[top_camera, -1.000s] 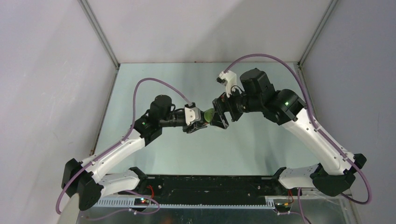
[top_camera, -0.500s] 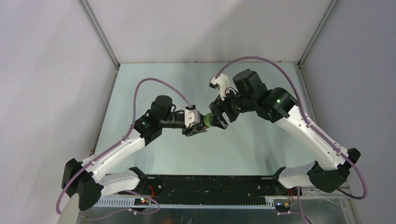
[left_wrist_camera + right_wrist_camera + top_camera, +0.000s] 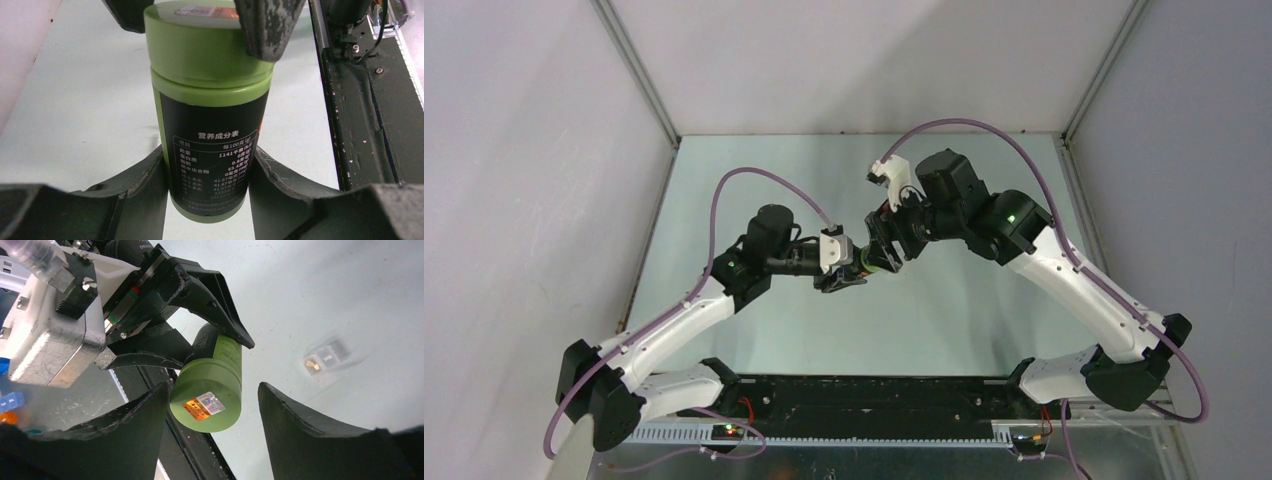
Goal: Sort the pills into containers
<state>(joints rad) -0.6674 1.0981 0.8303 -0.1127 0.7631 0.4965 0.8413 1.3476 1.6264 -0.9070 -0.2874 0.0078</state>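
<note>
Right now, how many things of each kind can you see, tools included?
Green bottle: 1
Clear two-compartment box: 1
Orange speck at the box, blurred: 1
Tools: 2, the left tool shut on the bottle, the right tool open around its cap
Total: 5

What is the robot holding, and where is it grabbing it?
The left pincer clamps the green bottle by its lower, labelled body. The right pincer is open around the cap, not gripping.

Pale grey walls (image 3: pixel 514 150) on three sides; metal corner posts (image 3: pixel 637 72); pale green table (image 3: pixel 944 320); black rail (image 3: pixel 874 392) along near edge.
</note>
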